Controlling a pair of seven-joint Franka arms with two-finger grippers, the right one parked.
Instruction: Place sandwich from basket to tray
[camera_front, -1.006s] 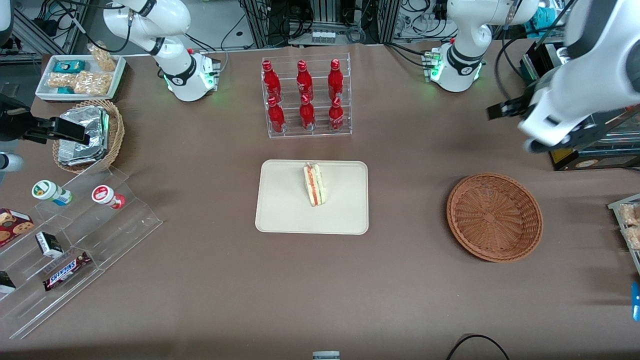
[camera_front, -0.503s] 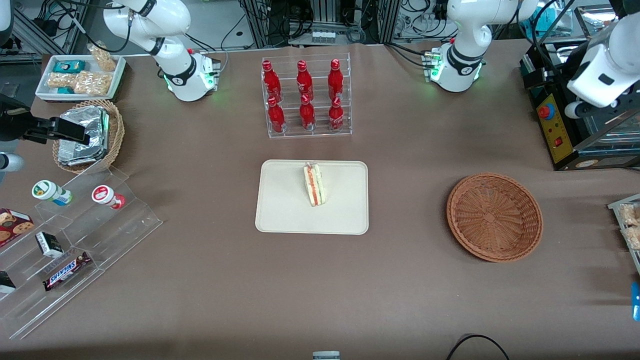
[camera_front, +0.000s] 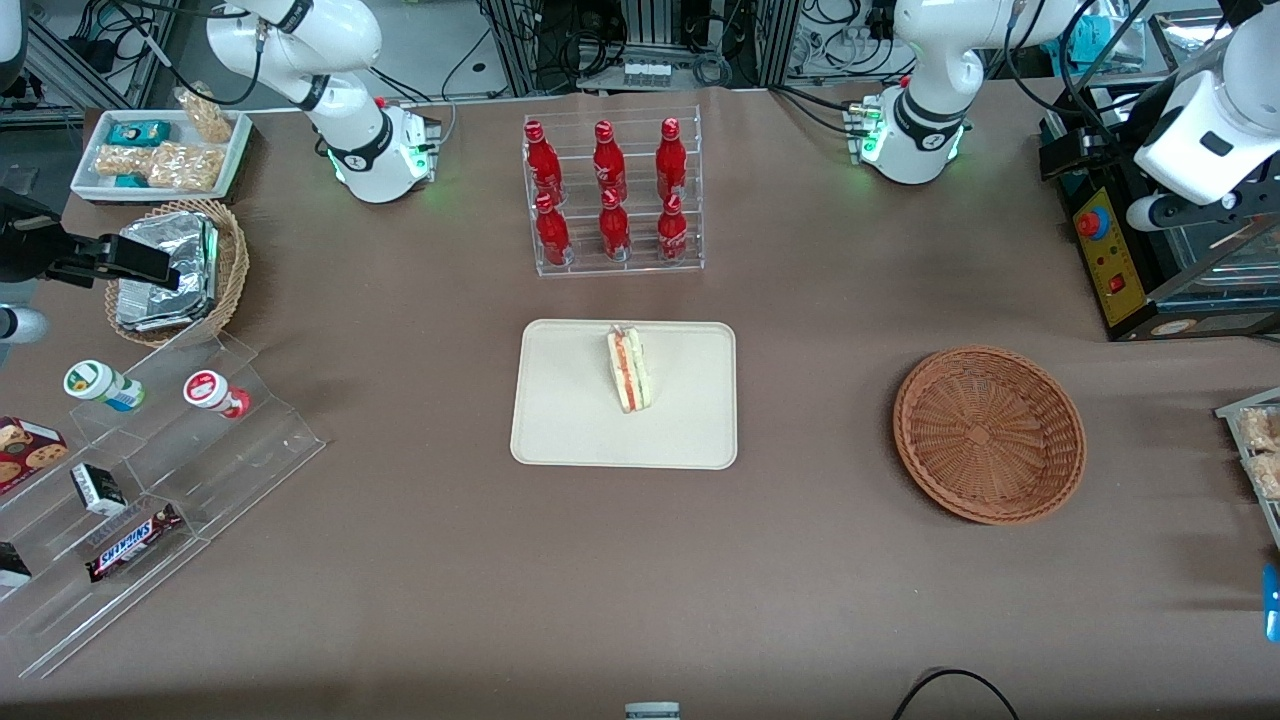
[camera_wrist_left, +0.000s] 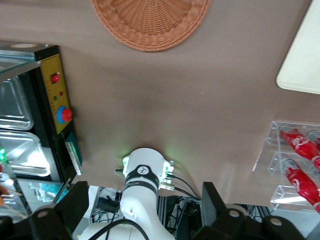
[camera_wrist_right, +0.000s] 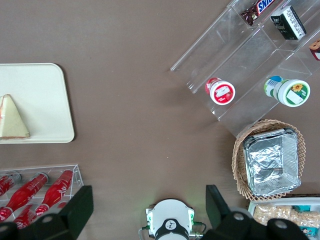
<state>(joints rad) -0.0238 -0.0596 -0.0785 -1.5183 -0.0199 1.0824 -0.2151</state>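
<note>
The sandwich (camera_front: 628, 370) lies on the tray (camera_front: 570, 420) at the middle of the worktop (camera_front: 800, 600), standing on its edge with the red-orange filling showing. The basket (camera_front: 990, 435) sits toward the working arm's end of the worktop, well apart from the tray. The left gripper (camera_wrist_left: 144, 189) is raised high above that end, farther from the front camera than the basket. Its fingers (camera_wrist_left: 77, 200) are spread wide and grip nothing.
</note>
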